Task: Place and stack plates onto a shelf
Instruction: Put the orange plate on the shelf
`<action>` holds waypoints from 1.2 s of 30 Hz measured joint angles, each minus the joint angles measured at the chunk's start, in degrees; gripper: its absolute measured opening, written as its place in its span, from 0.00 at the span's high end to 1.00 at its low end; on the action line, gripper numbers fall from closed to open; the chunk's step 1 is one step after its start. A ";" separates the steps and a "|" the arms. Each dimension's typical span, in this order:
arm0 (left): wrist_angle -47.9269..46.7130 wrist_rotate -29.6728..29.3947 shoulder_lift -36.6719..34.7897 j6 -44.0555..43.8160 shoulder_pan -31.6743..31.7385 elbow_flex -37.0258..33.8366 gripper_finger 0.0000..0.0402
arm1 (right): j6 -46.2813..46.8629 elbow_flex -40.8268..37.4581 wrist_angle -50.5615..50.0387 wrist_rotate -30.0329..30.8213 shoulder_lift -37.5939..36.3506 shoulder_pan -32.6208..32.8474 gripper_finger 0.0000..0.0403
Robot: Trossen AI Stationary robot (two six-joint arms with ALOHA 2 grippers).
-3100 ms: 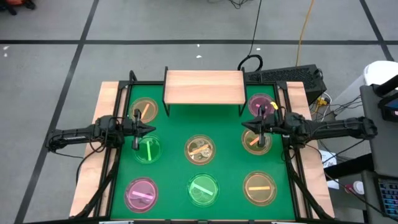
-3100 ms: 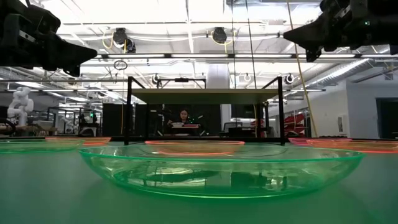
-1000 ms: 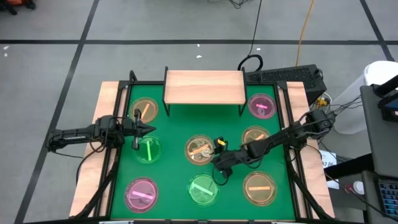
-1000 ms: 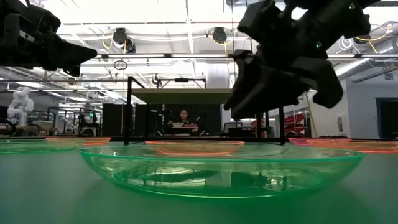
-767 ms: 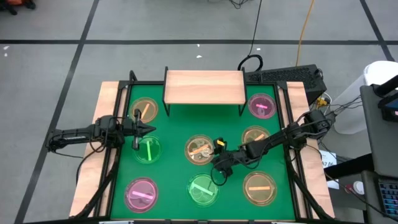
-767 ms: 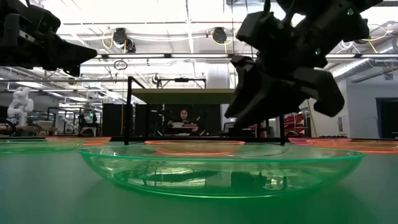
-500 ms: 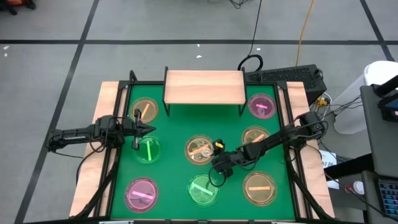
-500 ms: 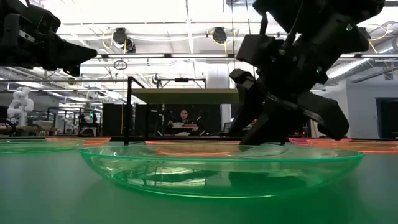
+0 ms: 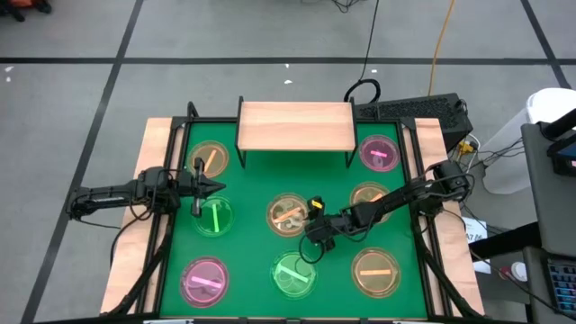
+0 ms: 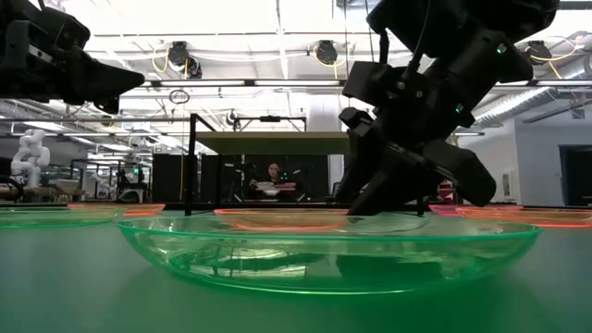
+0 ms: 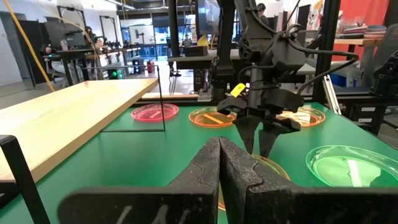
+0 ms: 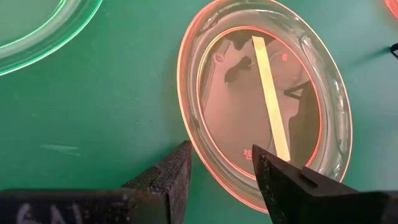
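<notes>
Left hand (image 11: 219, 163) shut, facing the right hand (image 11: 260, 134)

The right hand points down over an amber plate (image 11: 261, 171) on the green surface (image 11: 155, 149); the shelf (image 11: 68, 118) stands beside.

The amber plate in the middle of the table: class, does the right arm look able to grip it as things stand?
Probably yes. The right gripper stands open low over the amber plate, one finger outside its near rim and the other inside. Nothing lies between them. The left gripper waits shut, well clear.

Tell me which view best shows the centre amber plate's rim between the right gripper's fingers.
The right wrist view: the amber plate fills it, its rim between the open right gripper fingers. The high view shows both small; the low view shows a thin edge; the left wrist view is distant.
</notes>
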 joint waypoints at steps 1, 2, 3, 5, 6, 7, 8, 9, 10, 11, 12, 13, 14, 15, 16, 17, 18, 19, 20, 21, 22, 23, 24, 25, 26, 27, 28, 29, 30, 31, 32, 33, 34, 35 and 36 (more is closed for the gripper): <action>0.02 0.02 0.00 0.00 0.02 0.01 0.99 | 0.00 0.00 -0.04 0.00 0.01 -0.04 0.62; -0.01 0.02 0.00 -0.01 0.02 0.01 0.99 | 0.00 0.00 -0.15 0.00 0.00 -0.09 0.62; 0.02 0.00 0.00 0.01 0.02 -0.01 0.99 | 0.00 -0.01 -0.22 0.00 0.01 -0.11 0.62; -0.01 0.01 0.00 -0.01 0.02 0.01 0.99 | -0.05 -0.02 -0.22 0.00 0.00 -0.14 0.62; 0.02 0.01 0.00 0.01 0.00 -0.01 0.99 | -0.07 -0.02 -0.22 0.00 0.01 -0.13 0.62; 0.01 0.00 0.00 0.01 0.01 0.01 0.99 | -0.09 -0.02 -0.18 0.00 0.10 -0.14 0.62; -0.01 0.01 0.00 0.01 0.00 -0.01 0.99 | -0.13 -0.02 0.11 0.00 0.47 -0.11 0.62; 0.02 0.00 0.00 0.01 0.01 -0.01 0.99 | -0.31 -0.02 0.11 0.02 0.69 -0.14 0.62; -0.01 0.02 0.00 0.01 0.02 -0.01 0.99 | -0.48 -0.04 0.24 0.02 1.02 -0.14 0.62; 0.02 0.00 0.00 -0.01 0.00 -0.01 0.99 | -0.58 -0.04 0.71 0.03 1.55 -0.19 0.62; 0.02 0.02 0.00 -0.01 0.00 0.01 0.99 | -0.61 -0.02 1.27 0.10 2.03 -0.31 0.62; -0.01 0.02 0.00 0.01 0.01 -0.01 0.99 | -0.68 0.05 1.53 0.16 2.42 -0.41 0.62; -0.01 0.00 0.00 0.00 0.01 0.00 0.99 | -0.68 0.08 1.76 0.18 2.69 -0.56 0.62; 0.02 0.02 0.00 -0.01 0.01 0.01 0.99 | -0.69 0.13 2.09 0.22 3.06 -0.77 0.62; -0.01 0.01 0.00 0.00 0.00 0.00 0.99 | -0.68 0.13 2.30 0.22 3.23 -0.98 0.62; -0.01 0.02 0.00 0.01 0.00 0.01 0.99 | -0.68 0.13 2.48 0.20 3.27 -1.14 0.62; 0.02 0.00 0.00 0.00 0.01 0.00 0.99 | -0.69 0.13 2.66 0.19 3.28 -1.23 0.62; -0.01 0.00 0.00 0.00 0.00 -0.01 0.99 | -0.71 0.11 2.95 0.19 3.32 -1.27 0.62; -0.01 0.00 0.00 -0.01 0.02 -0.01 0.99 | -0.88 0.11 3.26 0.19 3.36 -1.29 0.62; -0.01 0.00 0.00 -0.01 0.00 -0.01 0.99 | -1.16 0.10 3.41 0.12 3.38 -1.29 0.63; 0.02 0.00 0.00 0.01 0.00 0.00 0.99 | -1.43 0.09 3.49 0.10 3.42 -1.29 0.64; -0.01 0.01 0.00 0.00 0.00 -0.01 0.99 | -1.51 0.07 3.49 0.06 3.42 -1.29 0.66; -0.01 0.00 0.00 0.00 0.01 0.01 0.99 | -1.55 0.04 3.44 0.03 3.43 -1.32 0.67; 0.02 0.01 0.00 -0.01 0.00 0.00 0.99 | -1.69 0.04 3.39 0.01 3.44 -1.33 0.69; 0.01 0.00 0.00 -0.01 0.00 0.01 0.99 | -1.91 0.04 3.37 -0.01 3.46 -1.34 0.71; -0.01 0.01 0.00 0.00 0.00 0.00 0.99 | -2.07 0.02 3.34 -0.03 3.49 -1.35 0.74; 0.00 0.01 0.00 0.01 0.00 0.00 0.99 | -2.12 0.02 3.31 -0.05 3.49 -1.36 0.76; -0.01 0.00 0.00 0.01 0.02 -0.01 0.99 | -2.12 0.00 3.28 -0.09 3.51 -1.36 0.79; -0.01 0.02 0.00 0.01 0.00 0.01 0.99 | -2.12 0.00 3.27 -0.21 3.53 -1.36 0.81; -0.01 0.00 0.00 -0.01 0.00 -0.01 0.99 | -2.14 0.00 3.27 -0.29 3.53 -1.36 0.84; 0.02 0.00 0.00 0.01 0.00 0.01 0.99 | -2.14 -0.01 3.24 -0.37 3.53 -1.36 0.86; -0.01 0.01 0.00 0.01 0.00 -0.01 0.99 | -2.14 -0.02 3.23 -0.43 3.53 -1.36 0.89; 0.01 0.01 0.00 -0.01 0.01 0.00 0.99 | -2.14 -0.02 3.21 -0.46 3.54 -1.36 0.91; -0.01 0.01 0.00 0.01 0.00 -0.01 0.99 | -2.16 -0.02 3.19 -0.45 3.55 -1.36 0.94; -0.01 0.01 0.00 0.00 0.01 0.01 0.99 | -2.16 -0.05 3.16 -0.44 3.57 -1.36 0.96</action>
